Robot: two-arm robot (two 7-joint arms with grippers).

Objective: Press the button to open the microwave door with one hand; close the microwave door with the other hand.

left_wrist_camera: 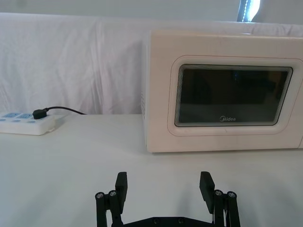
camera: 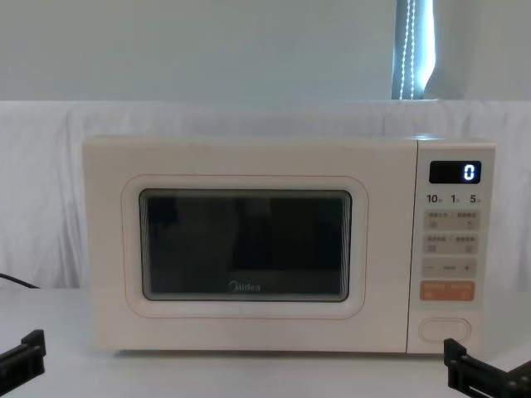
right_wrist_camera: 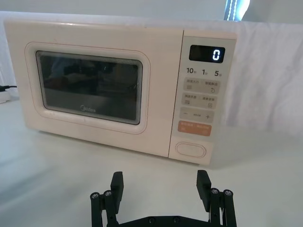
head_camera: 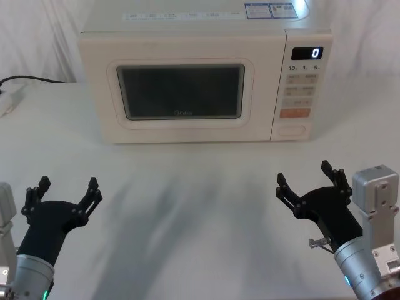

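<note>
A cream microwave stands at the back of the white table, its door (head_camera: 181, 94) (left_wrist_camera: 227, 101) (right_wrist_camera: 94, 87) (camera: 249, 245) shut flush with the body. At the bottom of the control panel sits the wide pill-shaped button (head_camera: 292, 130) (right_wrist_camera: 191, 149) (camera: 445, 329), below an orange key. My right gripper (head_camera: 310, 180) (right_wrist_camera: 160, 183) hovers open low in front of the panel, well short of it, nothing between its fingers. My left gripper (head_camera: 67, 189) (left_wrist_camera: 164, 184) is open too, near the table's front left, far from the door.
A white power strip (left_wrist_camera: 26, 123) with a black cable plugged in lies on the table left of the microwave. White cloth (left_wrist_camera: 71, 66) drapes the backdrop behind. Open tabletop (head_camera: 194, 206) lies between the grippers and the microwave.
</note>
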